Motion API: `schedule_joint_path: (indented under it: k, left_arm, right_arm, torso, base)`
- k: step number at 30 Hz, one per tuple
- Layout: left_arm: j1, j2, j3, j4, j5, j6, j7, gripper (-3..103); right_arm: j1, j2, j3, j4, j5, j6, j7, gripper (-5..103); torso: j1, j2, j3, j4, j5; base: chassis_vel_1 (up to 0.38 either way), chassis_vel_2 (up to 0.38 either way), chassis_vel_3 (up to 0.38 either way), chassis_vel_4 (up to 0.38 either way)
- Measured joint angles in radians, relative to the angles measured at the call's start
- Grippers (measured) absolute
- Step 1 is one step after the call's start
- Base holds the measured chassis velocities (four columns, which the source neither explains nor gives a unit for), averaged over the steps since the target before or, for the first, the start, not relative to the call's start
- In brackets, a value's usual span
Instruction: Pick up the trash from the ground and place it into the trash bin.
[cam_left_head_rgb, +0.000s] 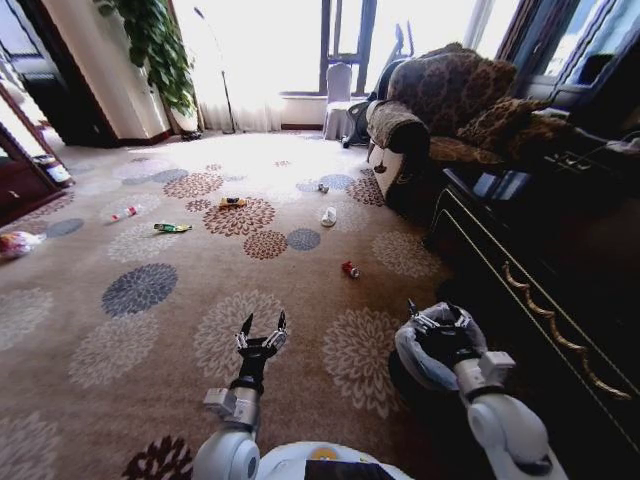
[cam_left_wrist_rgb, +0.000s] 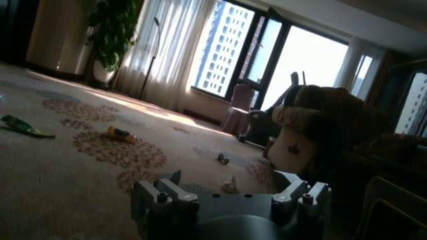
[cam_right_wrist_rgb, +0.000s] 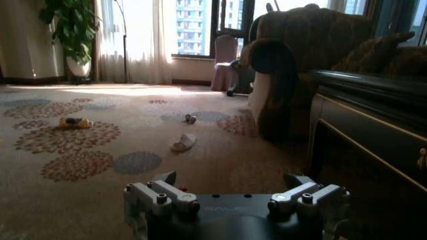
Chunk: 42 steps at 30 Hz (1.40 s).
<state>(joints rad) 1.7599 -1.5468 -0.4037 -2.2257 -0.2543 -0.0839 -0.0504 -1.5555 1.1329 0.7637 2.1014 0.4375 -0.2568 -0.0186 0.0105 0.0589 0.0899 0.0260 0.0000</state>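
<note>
Left gripper (cam_left_head_rgb: 262, 330) jaws spread and empty above patterned carpet (cam_left_head_rgb: 150, 330), right gripper (cam_left_head_rgb: 440, 318) likewise released beside dark cabinet (cam_left_head_rgb: 540, 250), green wrapper (cam_left_head_rgb: 171, 228), yellow-orange wrapper (cam_left_head_rgb: 232, 202), white plastic bottle (cam_left_head_rgb: 328, 216), small red can (cam_left_head_rgb: 350, 269) scattered on carpet ahead.

Litter (cam_left_head_rgb: 350, 269) scattered across patterned carpet (cam_left_head_rgb: 140, 290)

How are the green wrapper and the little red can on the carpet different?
The green wrapper is long, flat and lies far out on the robot's left; the red can is short, rounder and lies nearer, towards its right. The wrapper rests on a pale flower pattern, the can on plain beige carpet. Both lie loose, untouched by either gripper.
</note>
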Motion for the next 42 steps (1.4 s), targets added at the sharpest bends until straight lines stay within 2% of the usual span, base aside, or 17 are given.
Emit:
schedule_joint_path:
  k: [1, 4, 11, 12, 14, 18, 20, 26, 30, 33, 35, 36, 39, 42]
  left_arm:
    - [0.000, 0.000, 0.000, 0.000, 0.000, 0.000, 0.000, 93]
    - [-0.010, 0.001, -0.014, 0.012, -0.016, 0.000, -0.003, 93]
    - [-0.030, 0.006, -0.016, 0.042, -0.048, 0.013, -0.017, 93]
    - [-0.035, 0.005, -0.012, 0.052, -0.049, 0.014, -0.019, 90]
    - [-0.038, 0.003, -0.011, 0.057, -0.049, 0.014, -0.020, 92]
    - [-0.054, -0.003, -0.009, 0.078, -0.060, 0.014, -0.028, 93]
    - [-0.065, 0.003, -0.012, 0.093, -0.070, 0.014, -0.033, 93]
    - [-0.070, 0.011, -0.018, 0.100, -0.078, 0.012, -0.041, 96]
    - [-0.070, 0.015, -0.019, 0.106, -0.078, 0.012, -0.044, 92]
    - [-0.070, 0.011, -0.017, 0.112, -0.073, 0.010, -0.048, 97]
    - [-0.069, 0.009, -0.013, 0.113, -0.063, 0.007, -0.049, 90]
    - [-0.069, 0.009, -0.013, 0.113, -0.063, 0.007, -0.049, 90]
    - [-0.063, 0.007, -0.012, 0.096, -0.059, 0.006, -0.052, 96]
    - [-0.062, 0.005, -0.013, 0.092, -0.059, 0.006, -0.054, 91]
  right_arm:
    - [0.000, 0.000, 0.000, 0.000, 0.000, 0.000, 0.000, 100]
    - [0.012, -0.065, 0.064, -0.061, 0.048, -0.040, 0.000, 100]
    - [-0.031, -0.114, 0.160, -0.131, 0.162, -0.108, 0.000, 100]
    - [-0.042, -0.126, 0.164, -0.150, 0.168, -0.109, 0.000, 100]
    - [-0.046, -0.132, 0.164, -0.162, 0.168, -0.108, 0.000, 100]
    - [-0.048, -0.169, 0.152, -0.217, 0.145, -0.101, 0.000, 100]
    - [-0.025, -0.208, 0.121, -0.271, 0.136, -0.105, 0.000, 100]
    - [-0.011, -0.251, 0.085, -0.329, 0.086, -0.102, 0.000, 100]
    - [-0.020, -0.278, 0.059, -0.350, 0.080, -0.104, 0.000, 100]
    - [-0.037, -0.298, 0.043, -0.349, 0.071, -0.107, 0.000, 100]
    - [-0.033, -0.322, 0.030, -0.346, 0.075, -0.127, 0.000, 100]
    - [-0.033, -0.322, 0.030, -0.346, 0.075, -0.127, 0.000, 100]
    - [-0.025, -0.391, 0.006, -0.350, 0.116, -0.182, 0.000, 100]
    - [-0.026, -0.422, -0.005, -0.353, 0.138, -0.201, 0.000, 100]
  torso:
    - [0.000, 0.000, 0.000, 0.0000, 0.0000]
    - [0.000, 0.000, 0.000, -0.0002, 0.0004]
    - [0.000, 0.000, 0.000, -0.0003, -0.0001]
    - [0.000, 0.000, 0.000, -0.0005, 0.0000]
    - [0.000, 0.000, 0.000, -0.0005, 0.0000]
    - [0.000, 0.000, 0.000, -0.0005, 0.0002]
    - [0.000, 0.000, 0.000, -0.0001, 0.0000]
    - [0.000, 0.000, 0.000, -0.0002, -0.0001]
    - [0.000, 0.000, 0.000, -0.0002, 0.0001]
    - [0.000, 0.000, 0.000, -0.0005, 0.0001]
    - [0.000, 0.000, 0.000, -0.0005, 0.0001]
    - [0.000, 0.000, 0.000, -0.0005, 0.0001]
    - [0.000, 0.000, 0.000, 0.0000, -0.0002]
    - [0.000, 0.000, 0.000, -0.0003, 0.0000]
  base:
    - [0.056, 0.023, -0.013, -0.021]
    - [0.000, 0.000, 0.000, 0.000]
    - [0.000, 0.000, 0.000, 0.000]
    - [0.000, 0.000, 0.000, 0.000]
    - [0.000, 0.000, 0.000, 0.000]
    - [0.000, 0.000, 0.000, 0.000]
    - [0.000, 0.000, 0.000, 0.000]
    - [0.000, 0.000, 0.000, 0.000]
    - [0.000, 0.000, 0.000, 0.000]
    - [0.000, 0.000, 0.000, 0.000]
    - [0.000, 0.000, 0.000, 0.000]
    - [0.000, 0.000, 0.000, 0.000]
    - [0.000, 0.000, 0.000, 0.000]
    - [0.000, 0.000, 0.000, 0.000]
